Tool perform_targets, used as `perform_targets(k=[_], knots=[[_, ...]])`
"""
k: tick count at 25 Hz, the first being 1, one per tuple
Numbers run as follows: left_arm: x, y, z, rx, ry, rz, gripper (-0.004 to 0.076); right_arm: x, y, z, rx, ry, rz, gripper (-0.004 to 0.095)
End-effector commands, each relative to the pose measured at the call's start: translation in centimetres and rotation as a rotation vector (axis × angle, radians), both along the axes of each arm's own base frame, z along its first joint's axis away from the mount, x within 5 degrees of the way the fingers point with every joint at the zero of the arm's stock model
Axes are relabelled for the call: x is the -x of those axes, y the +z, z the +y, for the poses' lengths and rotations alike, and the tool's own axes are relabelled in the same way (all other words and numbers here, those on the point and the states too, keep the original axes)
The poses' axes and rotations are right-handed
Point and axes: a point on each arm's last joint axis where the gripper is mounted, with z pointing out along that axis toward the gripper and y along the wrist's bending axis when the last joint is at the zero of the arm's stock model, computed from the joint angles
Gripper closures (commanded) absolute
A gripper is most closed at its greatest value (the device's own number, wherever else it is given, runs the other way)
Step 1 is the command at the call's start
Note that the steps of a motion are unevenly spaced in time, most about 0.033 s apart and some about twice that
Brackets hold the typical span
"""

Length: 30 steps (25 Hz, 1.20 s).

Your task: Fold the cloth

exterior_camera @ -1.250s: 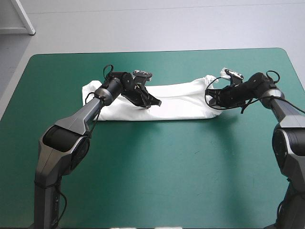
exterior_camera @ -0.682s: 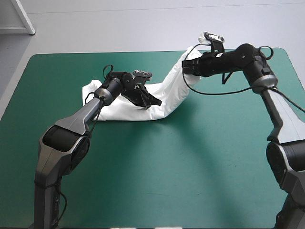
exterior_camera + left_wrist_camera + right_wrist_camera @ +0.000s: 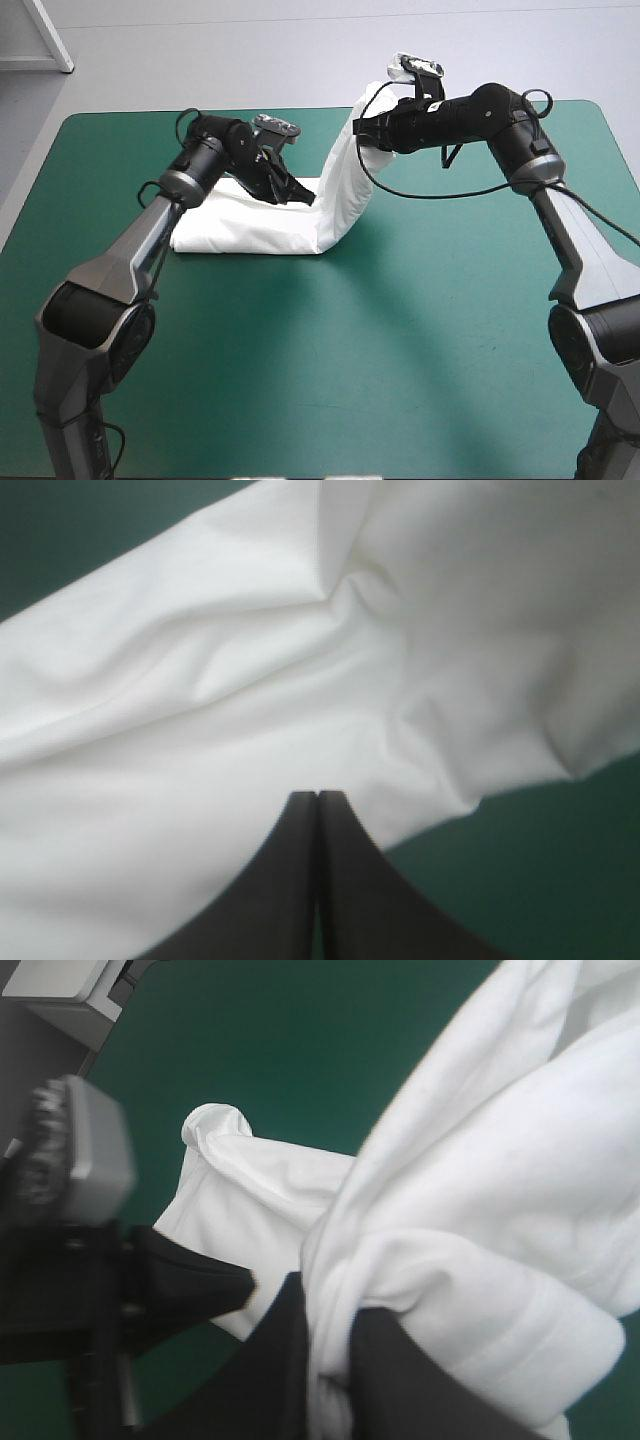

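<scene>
Nearest you, the teal-green cover [image 3: 350, 350] lies bare across the front half of the table. Past the middle, toward the left, you find the T-shirt [image 3: 260, 225], a long white folded strip. Its left part rests flat on the cover, and its right part bends sharply upward from the table.

The left gripper [image 3: 300, 197] sits over the flat part, just beside the bend. In the left wrist view its black fingers are pressed together into one pointed arch. The tips are well above the creased white cloth, and no fabric shows between them.

Farther back, near the table's far edge, the raised end of the strip hangs in a standing curve from the right gripper [image 3: 365, 130], which is held high above the cover. In the right wrist view you see those fingers clenched on a bunched wad of the T-shirt, with hem folds spilling out beside them. The left gripper is below and beyond, raised above the flat cloth.
</scene>
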Motion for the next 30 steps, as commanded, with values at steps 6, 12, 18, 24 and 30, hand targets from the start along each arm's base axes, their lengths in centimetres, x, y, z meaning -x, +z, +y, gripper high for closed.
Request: perform_targets(k=[6, 12, 18, 24, 30], knots=[[7.4, 3.9, 8.1, -0.148, 0.164, -0.010, 0.0734, 2.7, 4.5, 3.9, -0.114, 0.106, -0.185, 0.0922], [14.2, 0.3, 16.0, -0.155, 0.373, 0.123, 0.0734, 2.5, 3.9, 12.0, -0.187, 0.253, -0.233, 0.0922], [17.0, -0.2, 16.9, -0.137, 0.424, 0.075, 0.0734, 2.4, 0.5, 19.4, -0.264, 0.373, -0.219, 0.0887], [17.9, -0.7, 16.6, -0.105, 0.426, 0.125, 0.0734, 2.4, -1.9, 22.7, -0.288, 0.427, -0.235, 0.0171], [18.0, -0.8, 16.4, -0.089, 0.415, 0.139, 0.0734, 1.7, -0.2, 19.9, -0.238, 0.387, -0.206, 0.0176]])
